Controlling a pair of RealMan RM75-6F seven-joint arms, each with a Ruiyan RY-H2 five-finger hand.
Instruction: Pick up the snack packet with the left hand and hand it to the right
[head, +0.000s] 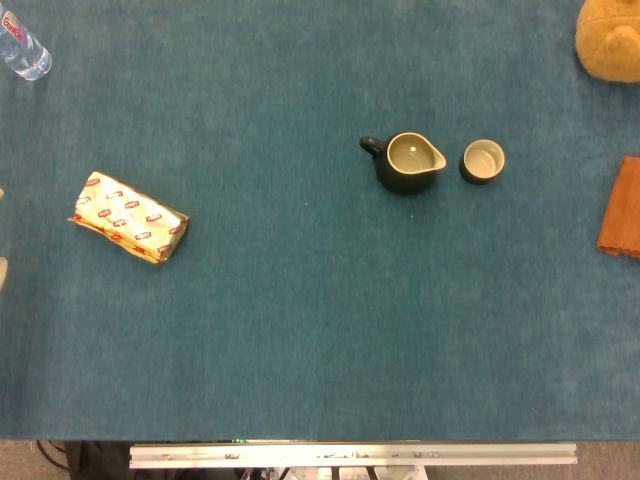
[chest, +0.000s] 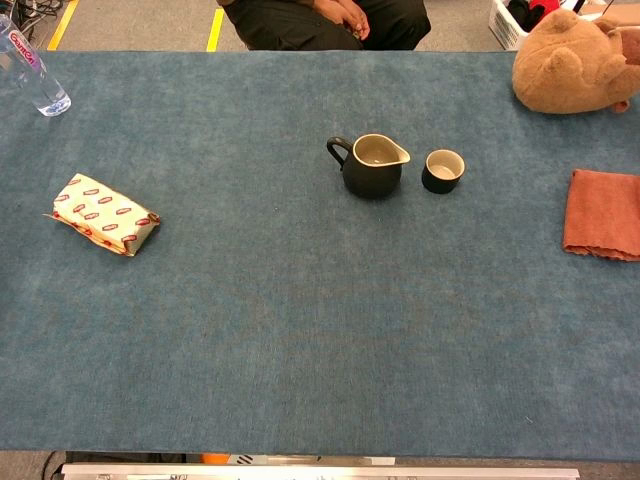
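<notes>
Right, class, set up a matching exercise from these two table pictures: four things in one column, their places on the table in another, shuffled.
Things:
1. snack packet
2. water bottle
3. orange cloth
4. small cup

Places:
A. right edge, below the plush toy
B. far left corner
C. just right of the dark jug
D. left side, lying flat

Pairs: 1-D, 2-B, 3-A, 4-C

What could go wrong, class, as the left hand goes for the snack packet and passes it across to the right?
1. The snack packet lies flat on the blue table, so fingers may slide over the wrapper or push it away.
2. The dark pitcher and small cup stand mid-table, near a likely handover path; a low carry might knock them.
3. Neither hand is clearly visible yet, so alignment is unconfirmed.
</notes>
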